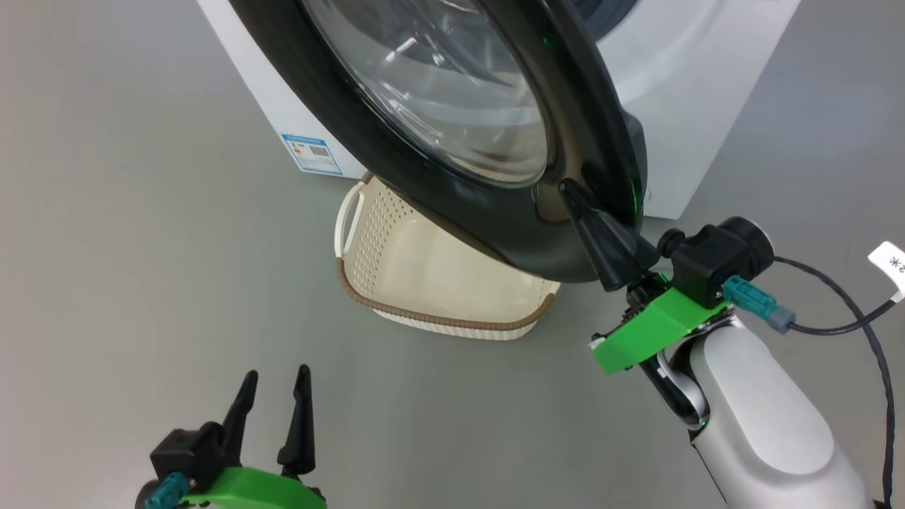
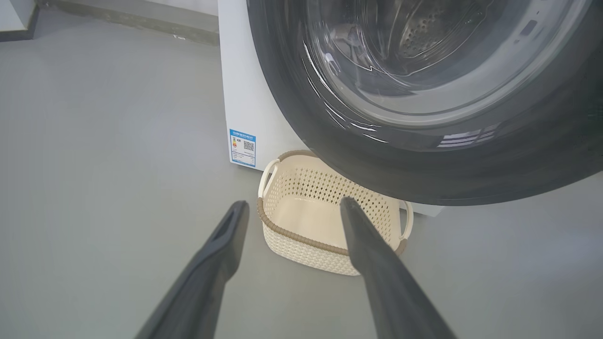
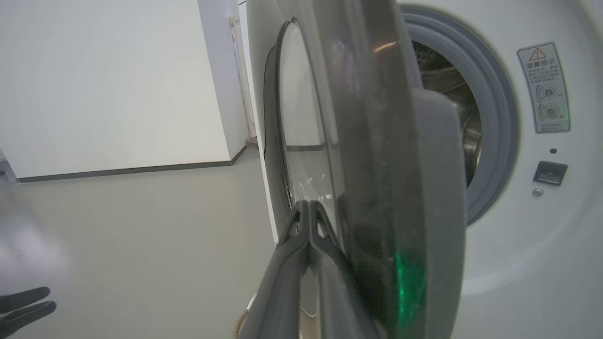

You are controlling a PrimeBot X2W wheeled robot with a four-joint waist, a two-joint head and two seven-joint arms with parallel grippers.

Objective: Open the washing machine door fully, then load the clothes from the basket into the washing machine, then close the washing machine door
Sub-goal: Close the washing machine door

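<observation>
One basket point(image 1: 382, 233) under the door point(image 1: 438, 85)

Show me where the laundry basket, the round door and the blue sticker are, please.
basket point(image 2: 297, 236): left wrist view, brown front rim.
washing machine door point(image 1: 459, 205): head view, black lower rim.
blue label sticker point(image 2: 242, 147): left wrist view, its middle.

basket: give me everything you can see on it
The basket is cream-white plastic, a rounded rectangle with perforated walls, a brown woven-look rim and looped side handles. It stands upright on the grey floor, close to the washing machine and partly under the open washing machine door. What can be seen of its inside is bare.
</observation>
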